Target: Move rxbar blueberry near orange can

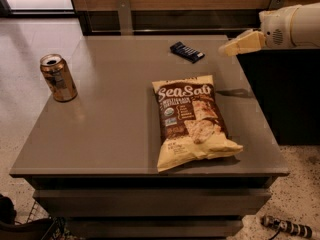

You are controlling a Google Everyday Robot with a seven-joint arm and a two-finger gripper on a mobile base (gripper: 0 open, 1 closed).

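The rxbar blueberry (187, 52), a small flat dark navy bar, lies near the far edge of the grey table (115, 129). The orange can (58, 77) stands upright near the table's left edge, well apart from the bar. My gripper (231, 47) reaches in from the right on a white arm, above the table's far right corner, a short way right of the bar and not touching it.
A large yellow-and-brown Sea Salt chip bag (192, 120) lies flat in the right middle of the table. A wooden wall and dark ledge run behind the table. A dark cabinet stands to the right. Speckled floor surrounds the table.
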